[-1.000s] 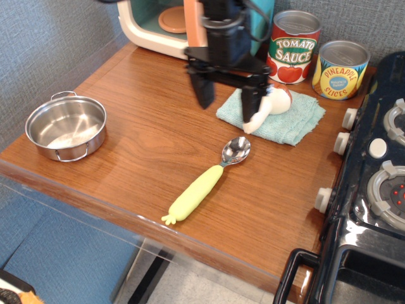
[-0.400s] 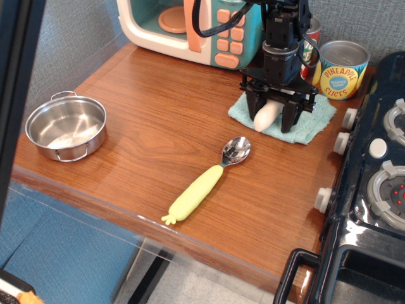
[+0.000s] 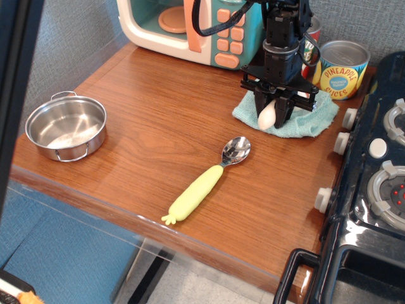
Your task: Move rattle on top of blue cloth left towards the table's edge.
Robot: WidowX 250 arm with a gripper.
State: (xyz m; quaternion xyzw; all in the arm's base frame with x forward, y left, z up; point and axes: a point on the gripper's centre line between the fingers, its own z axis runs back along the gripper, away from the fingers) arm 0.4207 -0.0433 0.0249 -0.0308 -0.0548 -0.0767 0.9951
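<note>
The rattle (image 3: 267, 117) lies on the blue cloth (image 3: 310, 119) at the back right of the table (image 3: 158, 145). Its cream-white stem shows; the red-and-white cap is partly hidden behind the gripper. My gripper (image 3: 274, 114) stands straight down over the cloth with its black fingers closed on the rattle's stem. The cloth is bunched a little under the gripper.
A yellow-handled spoon (image 3: 205, 182) lies in front of the cloth. A steel pot (image 3: 65, 126) sits at the left edge. A toy microwave (image 3: 190, 28) and a pineapple can (image 3: 342, 69) stand at the back. A black toy stove (image 3: 373, 183) fills the right side.
The gripper moved right over the cloth, then its fingers closed in on the rattle's stem. The cloth shifted slightly.
</note>
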